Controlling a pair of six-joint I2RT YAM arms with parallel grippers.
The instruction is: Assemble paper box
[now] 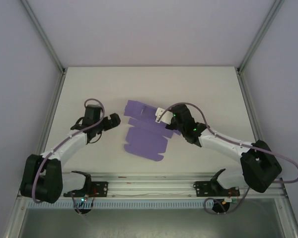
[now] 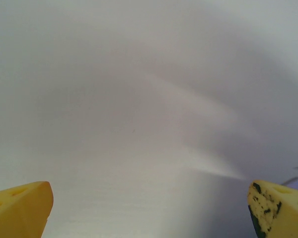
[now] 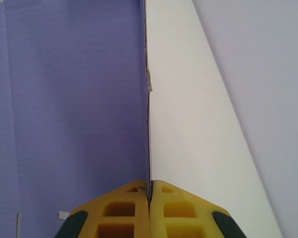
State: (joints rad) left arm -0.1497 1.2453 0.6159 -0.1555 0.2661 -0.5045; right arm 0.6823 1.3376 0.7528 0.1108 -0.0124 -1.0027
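The purple die-cut card sheet of the paper box point(image 1: 141, 141) is held up over the middle of the white table point(image 1: 203, 89). The black left gripper point(image 1: 115, 120) is placed just left of it (not touching). The right gripper point(image 1: 162, 116) is set at its far right corner, where a flap point(image 3: 114, 99) is pinched edge-on.

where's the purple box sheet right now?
Top view: paper box is held up mid-table between the arms, right gripper shut on its right side, left gripper open just to its left.
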